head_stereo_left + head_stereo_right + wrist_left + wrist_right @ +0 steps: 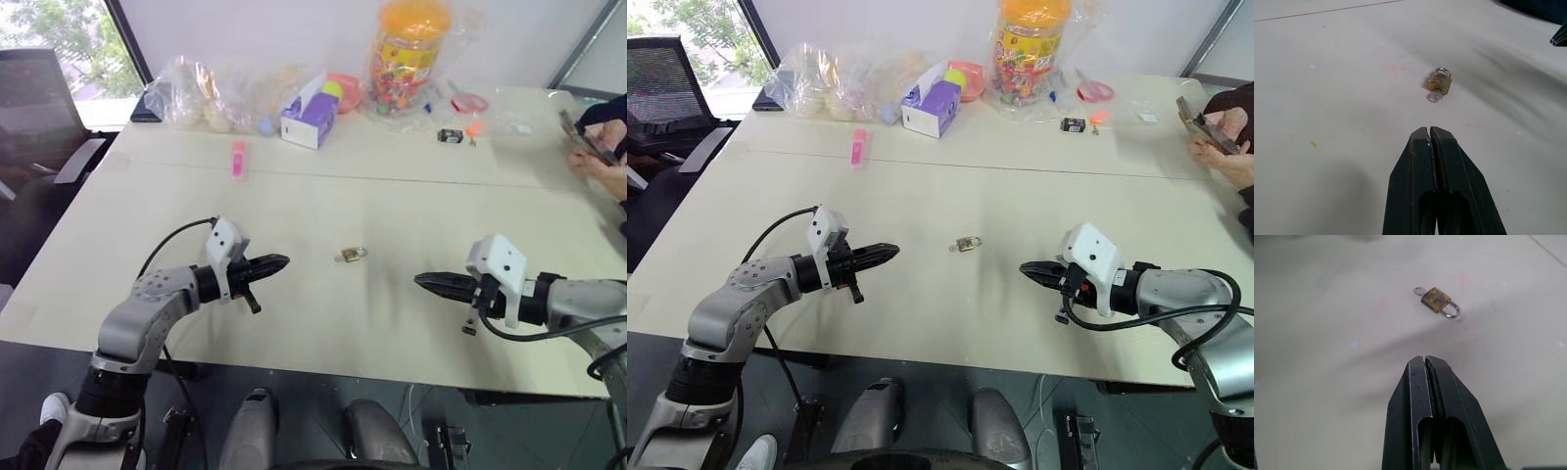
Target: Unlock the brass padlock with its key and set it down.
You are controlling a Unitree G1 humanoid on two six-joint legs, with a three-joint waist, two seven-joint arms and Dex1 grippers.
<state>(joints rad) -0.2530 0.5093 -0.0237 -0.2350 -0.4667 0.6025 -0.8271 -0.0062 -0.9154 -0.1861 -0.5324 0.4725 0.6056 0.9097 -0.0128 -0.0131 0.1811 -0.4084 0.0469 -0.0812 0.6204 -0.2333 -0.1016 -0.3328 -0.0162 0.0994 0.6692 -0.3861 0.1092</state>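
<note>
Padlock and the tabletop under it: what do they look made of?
Brass padlock: body looks like brass, yellow-gold and dull, with darker worn patches; its shackle is a thin silvery loop with a bright glint, probably steel. A small silvery key sticks out of the bottom. Table: pale beige, matte, smooth and flat, likely laminate, though the core can't be judged.

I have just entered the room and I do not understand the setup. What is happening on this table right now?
A two-armed robot faces a small brass padlock that lies flat on the pale table, with its key in the keyhole. Nothing holds the lock yet. The left gripper and the right gripper hover on either side of it, both pointing toward it with fingers shut and empty. At the far right edge, a person's hands hold a phone, away from the lock.
</note>
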